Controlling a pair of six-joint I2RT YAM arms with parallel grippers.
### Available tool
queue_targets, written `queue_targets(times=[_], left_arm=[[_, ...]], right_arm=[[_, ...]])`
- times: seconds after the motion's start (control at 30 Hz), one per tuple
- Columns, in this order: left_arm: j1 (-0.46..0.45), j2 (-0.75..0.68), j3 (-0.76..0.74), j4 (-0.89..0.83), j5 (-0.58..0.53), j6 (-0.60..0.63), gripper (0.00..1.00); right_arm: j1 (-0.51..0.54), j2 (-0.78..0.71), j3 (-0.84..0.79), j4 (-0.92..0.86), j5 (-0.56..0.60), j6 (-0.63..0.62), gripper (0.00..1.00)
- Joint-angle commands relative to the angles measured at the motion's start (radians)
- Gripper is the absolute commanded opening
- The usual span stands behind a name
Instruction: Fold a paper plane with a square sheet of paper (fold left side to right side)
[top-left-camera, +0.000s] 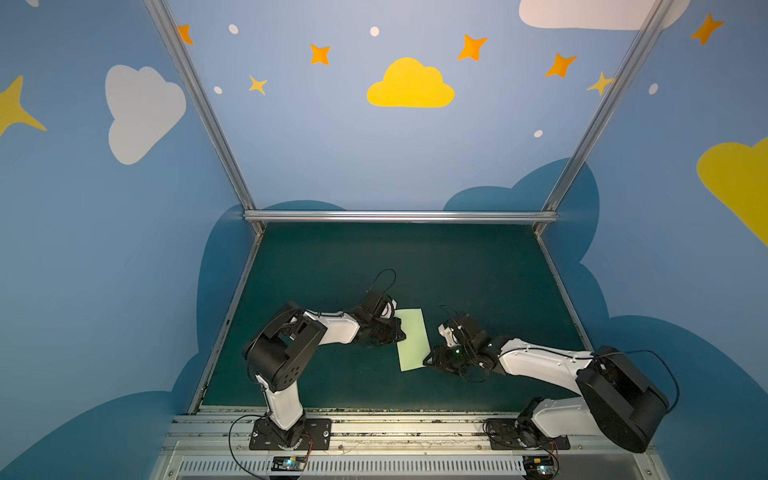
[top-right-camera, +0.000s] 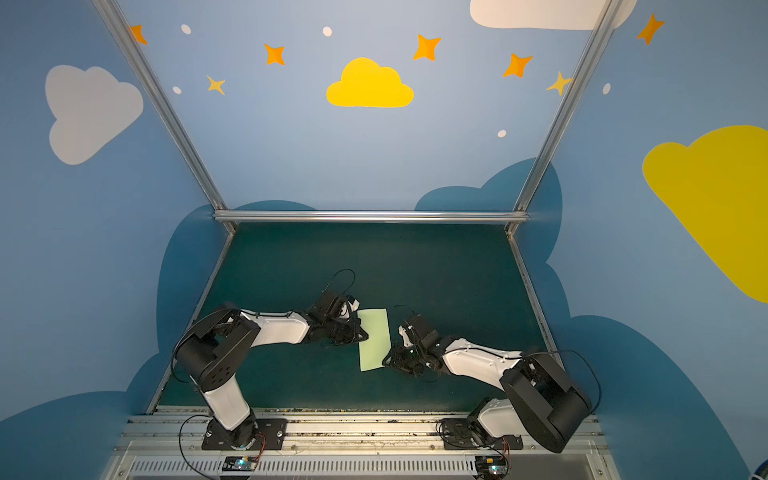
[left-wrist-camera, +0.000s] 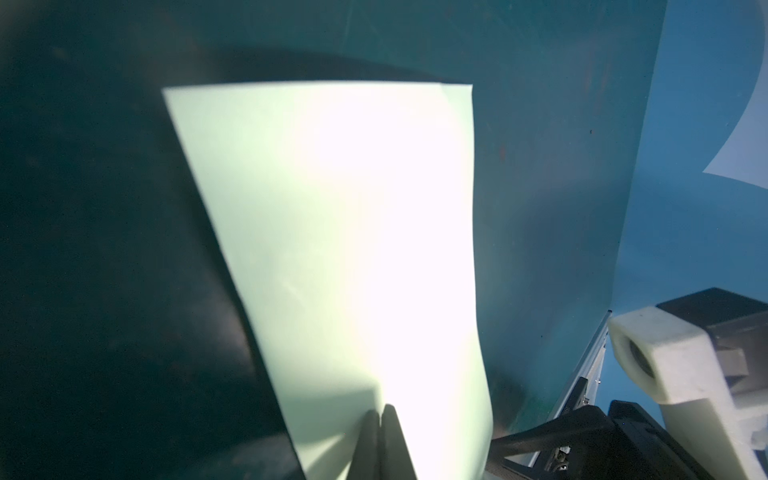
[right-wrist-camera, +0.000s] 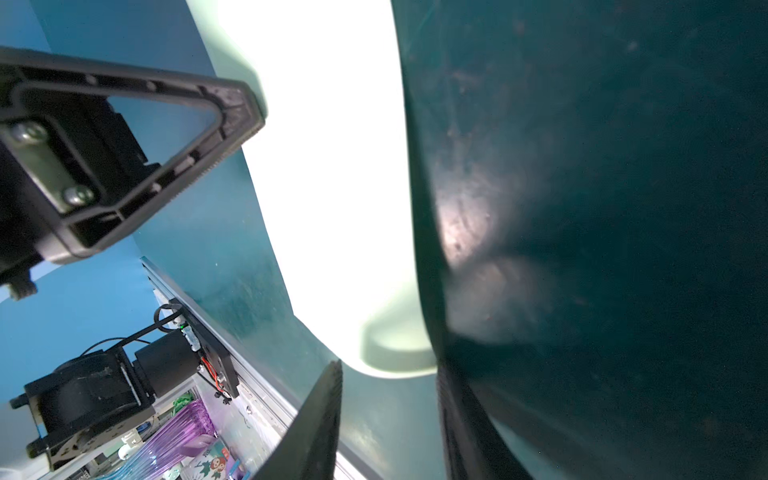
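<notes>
The pale green sheet of paper (top-left-camera: 412, 338) (top-right-camera: 374, 338) lies on the dark green mat as a narrow upright rectangle, not a dart shape. My left gripper (top-left-camera: 401, 332) (top-right-camera: 365, 332) is shut, and its tips rest on the paper's left edge; in the left wrist view the closed tips (left-wrist-camera: 380, 409) sit on top of the paper (left-wrist-camera: 332, 228) with nothing between them. My right gripper (top-left-camera: 428, 361) (top-right-camera: 386, 361) stands open at the paper's near right corner. In the right wrist view that corner (right-wrist-camera: 395, 353) curls up slightly just ahead of the open gripper (right-wrist-camera: 388, 370).
The mat (top-left-camera: 478, 270) is bounded by blue walls at the back and sides with aluminium posts. A metal rail (top-left-camera: 374, 428) carrying both arm bases runs along the front. The two grippers are close together across the paper.
</notes>
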Motion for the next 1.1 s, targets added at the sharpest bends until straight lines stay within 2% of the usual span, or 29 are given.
queue_targets(times=[0.0, 0.43, 0.77, 1.0, 1.07], left_arm=[[-0.015, 0.066, -0.036, -0.09, -0.065, 0.017, 0.04], [-0.016, 0.061, -0.037, -0.09, -0.06, 0.021, 0.04], [-0.017, 0.055, -0.036, -0.096, -0.062, 0.021, 0.04], [-0.018, 0.054, -0.038, -0.101, -0.062, 0.024, 0.04], [-0.019, 0.052, -0.036, -0.105, -0.061, 0.026, 0.04]], right_arm=[[0.006, 0.02, 0.02, -0.004, 0.021, -0.002, 0.38], [0.007, -0.014, 0.065, -0.076, 0.039, -0.024, 0.4], [0.016, -0.034, 0.083, -0.108, 0.046, -0.028, 0.35], [0.024, -0.015, 0.119, -0.116, 0.04, -0.036, 0.28], [0.026, -0.013, 0.126, -0.118, 0.04, -0.039, 0.36]])
